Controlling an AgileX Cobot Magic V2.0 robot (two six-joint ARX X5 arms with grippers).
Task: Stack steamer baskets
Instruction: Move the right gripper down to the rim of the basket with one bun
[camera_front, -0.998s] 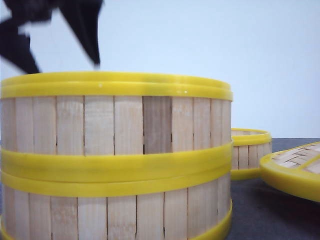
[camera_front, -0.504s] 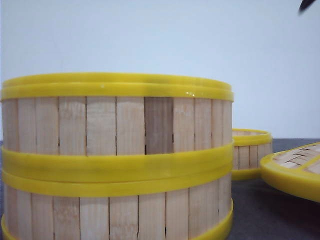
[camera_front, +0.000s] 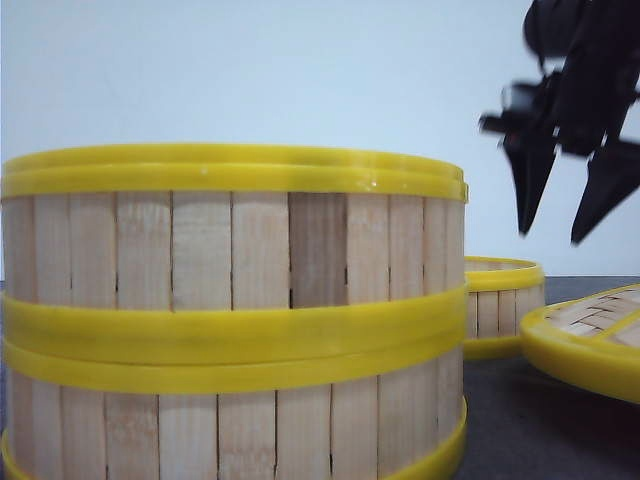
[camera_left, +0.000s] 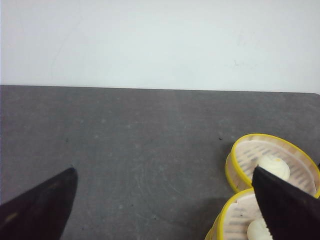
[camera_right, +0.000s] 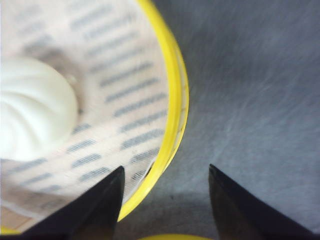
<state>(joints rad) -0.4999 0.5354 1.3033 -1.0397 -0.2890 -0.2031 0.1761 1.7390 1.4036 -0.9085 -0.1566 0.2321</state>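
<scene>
Front view, item 1: stack of 2 steamer baskets, close to camera, one seated squarely on the other. Item 2: third steamer basket, alone on the dark surface behind the stack, right of it. Item 3: woven lid, near right, not mine to move. Item 4: my right pincer, wide open, empty, hanging above the third basket. In the right wrist view its yellow rim sits between my fingers, a white bun inside. Item 5: my left pincer, open, empty, well apart. Handling note: straddle the wall, close gently, lift level so the bun stays put.
</scene>
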